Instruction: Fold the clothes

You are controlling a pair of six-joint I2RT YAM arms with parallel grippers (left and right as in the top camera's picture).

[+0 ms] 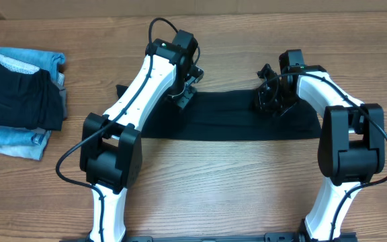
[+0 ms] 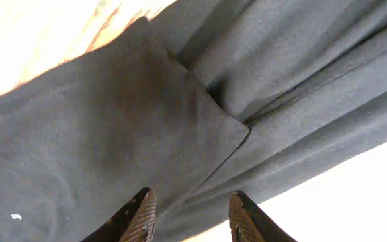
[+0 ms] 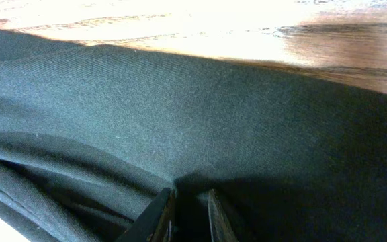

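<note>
shirt [image 3: 200, 121]: black, creased lower left | table [image 3: 180, 20]: wood, along top | right gripper [image 3: 188, 218]: jaws narrowly apart over shirt

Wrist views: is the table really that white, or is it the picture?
It's the picture. Left wrist view: the table is overexposed to near white beside the black T-shirt; right wrist view: glare whitens it along the top, grain surviving at right; overhead view: evenly lit, colours natural.

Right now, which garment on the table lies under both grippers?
The black T-shirt, stretched flat across the middle. The dark folded garment and the blue denim pieces sit stacked at the left edge.
</note>
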